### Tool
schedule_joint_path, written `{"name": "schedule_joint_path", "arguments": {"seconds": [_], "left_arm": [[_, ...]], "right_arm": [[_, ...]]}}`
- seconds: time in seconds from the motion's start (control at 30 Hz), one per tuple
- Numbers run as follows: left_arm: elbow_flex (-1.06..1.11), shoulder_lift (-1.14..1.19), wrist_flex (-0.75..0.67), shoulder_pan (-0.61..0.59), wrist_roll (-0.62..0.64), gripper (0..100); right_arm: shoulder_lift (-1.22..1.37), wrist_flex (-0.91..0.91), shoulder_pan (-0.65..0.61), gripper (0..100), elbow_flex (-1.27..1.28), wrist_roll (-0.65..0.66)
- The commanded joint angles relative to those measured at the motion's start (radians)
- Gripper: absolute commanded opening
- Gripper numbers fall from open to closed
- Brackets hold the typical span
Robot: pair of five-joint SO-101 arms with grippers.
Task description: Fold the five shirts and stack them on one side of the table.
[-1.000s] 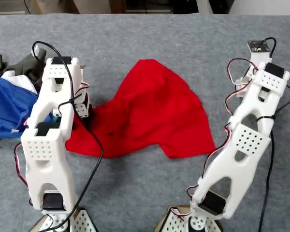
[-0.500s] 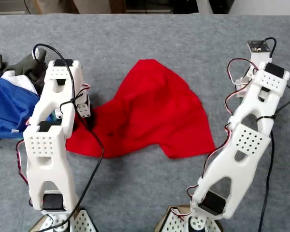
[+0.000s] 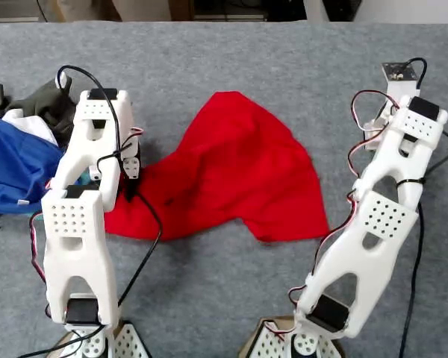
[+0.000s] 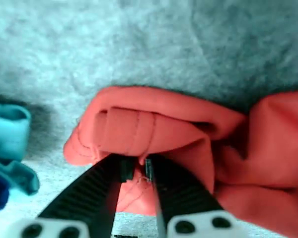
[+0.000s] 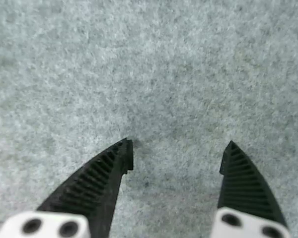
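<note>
Watching from the side, I'd say this job has barely started. From the high view, the red shirt (image 3: 231,171) lies crumpled but spread on the grey worktop (image 3: 224,60). The left hand (image 3: 131,179) sits right at its edge, and the cloth runs away from it toward the other arm. On the far side of that hand there's a blue shirt (image 3: 15,168), a dark shirt (image 3: 37,101) and a bit of white cloth (image 3: 26,123), all bundled together and unfolded. Nothing is neatly stacked anywhere.

My count is one red, one blue and one dark, so three shirts for sure. I can't tell if the white bit is a shirt of its own, so I can't get to five.

In the left wrist view, the left hand (image 4: 139,168) is pinched tight on a rolled hem of the red shirt (image 4: 154,124). Some teal cloth (image 4: 7,134) lies just beside it, maybe another shirt.

In the right wrist view, the right hand (image 5: 180,146) has its fingers spread wide over bare worktop (image 5: 149,59), holding nothing.

So I'd guess all the folds are still to do, and the stack too.
</note>
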Motion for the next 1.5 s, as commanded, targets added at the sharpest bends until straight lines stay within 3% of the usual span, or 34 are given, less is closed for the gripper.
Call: {"name": "schedule_joint_path", "arguments": {"seconds": [0.0, 0.27, 0.63, 0.83, 1.1, 1.23, 1.3, 1.47], "left_arm": [[-0.052, -0.010, 0.015, 0.003, 0.011, 2], [-0.117, -0.071, 0.015, -0.002, 0.011, 2], [-0.239, -0.568, 0.015, 0.002, -0.002, 3], [0.066, -0.802, 0.015, 0.020, -0.043, 22], [0.512, -1.017, 0.012, 0.012, -0.109, 22], [0.644, -1.058, -0.138, -0.133, -0.100, 22], [0.687, -1.043, -0.227, -0.193, -0.041, 22], [0.697, -0.931, -0.367, -0.232, 0.310, 22]], "right_arm": [[-0.004, -0.017, -0.005, 29.2, -0.042, 0.008], [-0.004, -0.017, -0.005, 29.2, -0.042, 0.008], [-0.002, -0.017, -0.005, 29.2, -0.042, 0.008], [-0.002, -0.017, -0.005, 29.2, -0.042, 0.008], [-0.002, -0.017, -0.005, 29.2, -0.042, 0.008], [-0.002, -0.017, -0.005, 29.2, -0.042, 0.008], [-0.002, -0.017, -0.005, 29.2, -0.042, 0.008], [-0.002, -0.015, -0.005, 29.2, -0.042, 0.008]]}}
